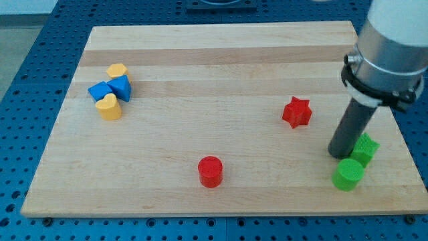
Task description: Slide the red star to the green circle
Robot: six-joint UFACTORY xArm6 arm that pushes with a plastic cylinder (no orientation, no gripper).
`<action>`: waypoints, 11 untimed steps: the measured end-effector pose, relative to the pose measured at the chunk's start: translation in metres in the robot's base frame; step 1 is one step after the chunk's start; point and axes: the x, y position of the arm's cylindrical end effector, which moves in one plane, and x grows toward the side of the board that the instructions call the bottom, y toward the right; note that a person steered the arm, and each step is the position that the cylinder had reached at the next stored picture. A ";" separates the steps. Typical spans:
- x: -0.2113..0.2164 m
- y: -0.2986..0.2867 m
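My tip [338, 154] rests near the bench's [200, 67] right edge, touching the green star [366, 147], just above the green circle [348, 174]. The red star [297, 112] lies left, apart. No jaws exist.

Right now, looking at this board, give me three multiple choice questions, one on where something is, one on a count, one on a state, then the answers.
1. Where does the red star lie relative to the green circle?
A. Up and toward the view's left
B. Directly below
C. Far toward the view's right

2. How many red blocks are on the board?
A. One
B. Two
C. Four

3. Is my tip touching the red star?
A. Yes, pressed against it
B. No, apart from it, beside the green blocks
C. It rests on top of it

Answers:
1 A: the star sits higher and further left.
2 B: the star plus the red cylinder.
3 B: bare wood separates them; the tip stands by the green star.
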 end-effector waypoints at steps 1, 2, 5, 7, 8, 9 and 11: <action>0.004 0.000; -0.025 0.005; -0.099 -0.042; -0.105 -0.088; -0.137 -0.091; -0.143 -0.142; -0.093 -0.150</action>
